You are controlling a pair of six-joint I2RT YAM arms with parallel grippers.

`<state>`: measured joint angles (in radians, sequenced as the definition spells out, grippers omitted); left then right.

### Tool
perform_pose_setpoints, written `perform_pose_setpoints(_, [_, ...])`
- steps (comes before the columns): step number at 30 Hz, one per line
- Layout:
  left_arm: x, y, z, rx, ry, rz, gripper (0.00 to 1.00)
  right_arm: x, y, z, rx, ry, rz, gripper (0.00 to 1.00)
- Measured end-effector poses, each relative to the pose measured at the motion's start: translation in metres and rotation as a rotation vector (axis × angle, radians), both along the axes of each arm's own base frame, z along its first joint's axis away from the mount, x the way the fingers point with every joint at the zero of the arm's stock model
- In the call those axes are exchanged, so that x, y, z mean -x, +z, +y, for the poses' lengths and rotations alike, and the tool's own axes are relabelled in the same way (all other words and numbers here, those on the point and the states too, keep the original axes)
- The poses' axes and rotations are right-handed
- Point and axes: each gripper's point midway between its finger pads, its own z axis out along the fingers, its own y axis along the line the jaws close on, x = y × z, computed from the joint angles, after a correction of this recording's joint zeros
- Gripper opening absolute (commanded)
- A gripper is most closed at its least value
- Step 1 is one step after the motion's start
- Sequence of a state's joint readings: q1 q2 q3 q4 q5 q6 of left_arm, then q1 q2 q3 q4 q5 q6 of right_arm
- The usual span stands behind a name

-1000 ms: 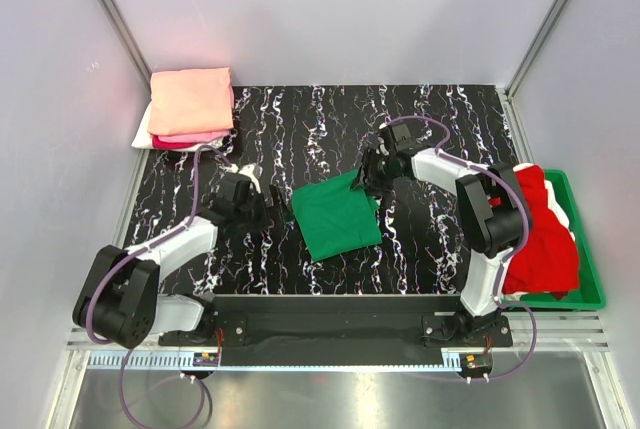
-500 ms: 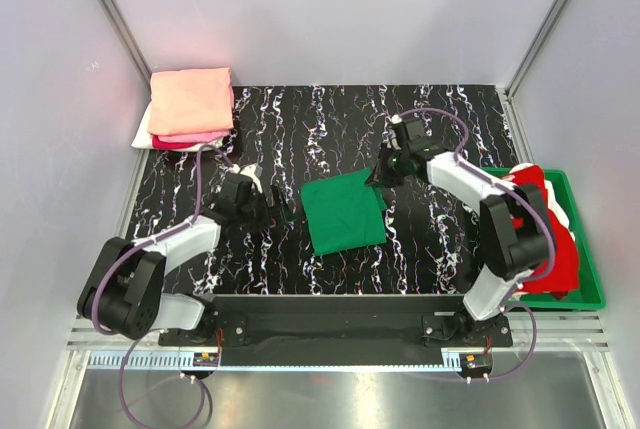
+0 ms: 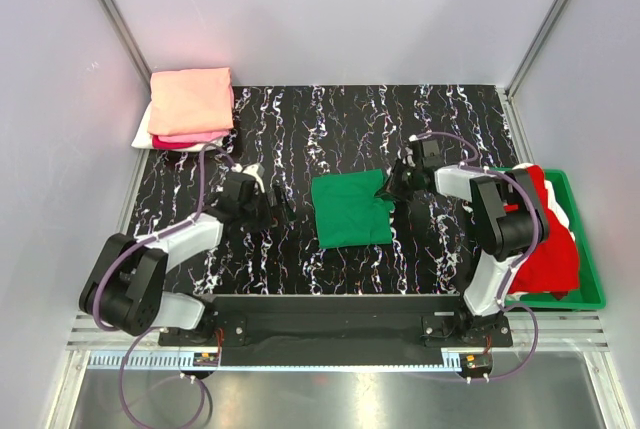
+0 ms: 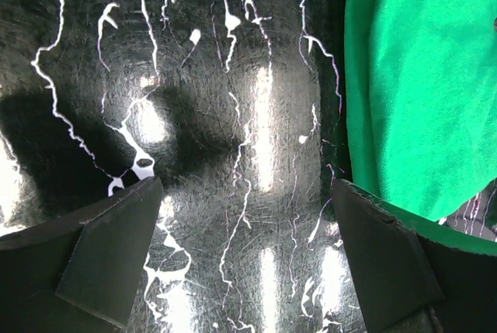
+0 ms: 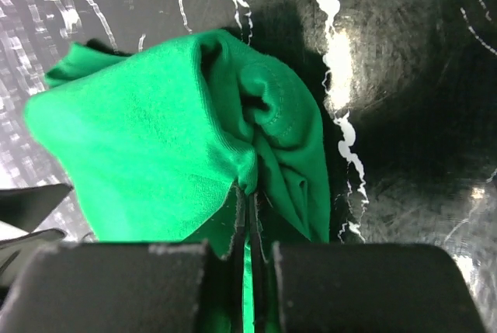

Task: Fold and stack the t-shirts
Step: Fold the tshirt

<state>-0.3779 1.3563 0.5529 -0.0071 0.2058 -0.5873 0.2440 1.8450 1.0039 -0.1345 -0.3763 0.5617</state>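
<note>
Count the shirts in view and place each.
5: green shirt in the centre; peach shirt, pink shirt and white shirt stacked far left; red shirt in the bin at right. More may hide there.

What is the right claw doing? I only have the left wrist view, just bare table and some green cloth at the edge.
Observer: The right claw is shut on the green t-shirt, pinching a bunched edge.
Operator: Where's the finished pile?
Observer: The folded stack sits at the far left corner of the table, with the salmon-peach t-shirt on top.
Operator: Anything left to fold?
Observer: A red t-shirt lies heaped in the green bin, beside the right arm.
</note>
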Motion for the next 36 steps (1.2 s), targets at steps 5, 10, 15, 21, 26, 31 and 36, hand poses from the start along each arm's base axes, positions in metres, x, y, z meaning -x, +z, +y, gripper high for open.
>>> perform_pose_setpoints(5, [-0.005,0.030,-0.027,-0.040,-0.055,-0.021,0.99,0.004,0.002,0.002,-0.094,0.013,-0.045,0.00])
perform_pose_setpoints(10, [-0.055,0.071,-0.072,-0.013,-0.089,-0.109,0.72,0.024,0.004,0.004,-0.160,0.037,-0.051,0.00])
perform_pose_setpoints(15, [-0.061,0.016,-0.067,-0.064,-0.046,0.029,0.59,0.026,0.011,0.005,-0.215,0.055,-0.050,0.00])
perform_pose_setpoints(21, [-0.056,-0.011,-0.046,-0.055,0.044,0.127,0.44,0.027,0.017,0.009,-0.248,0.077,-0.055,0.00])
perform_pose_setpoints(26, [-0.058,-0.015,-0.044,-0.018,0.065,0.125,0.37,0.023,0.017,0.011,-0.265,0.086,-0.049,0.00])
perform_pose_setpoints(31, [-0.058,-0.013,-0.054,0.047,0.048,0.107,0.50,0.024,0.010,0.011,-0.269,0.087,-0.027,0.00])
perform_pose_setpoints(36, [-0.056,-0.006,-0.072,0.109,0.007,0.082,0.63,0.022,0.009,0.011,-0.269,0.086,-0.027,0.00])
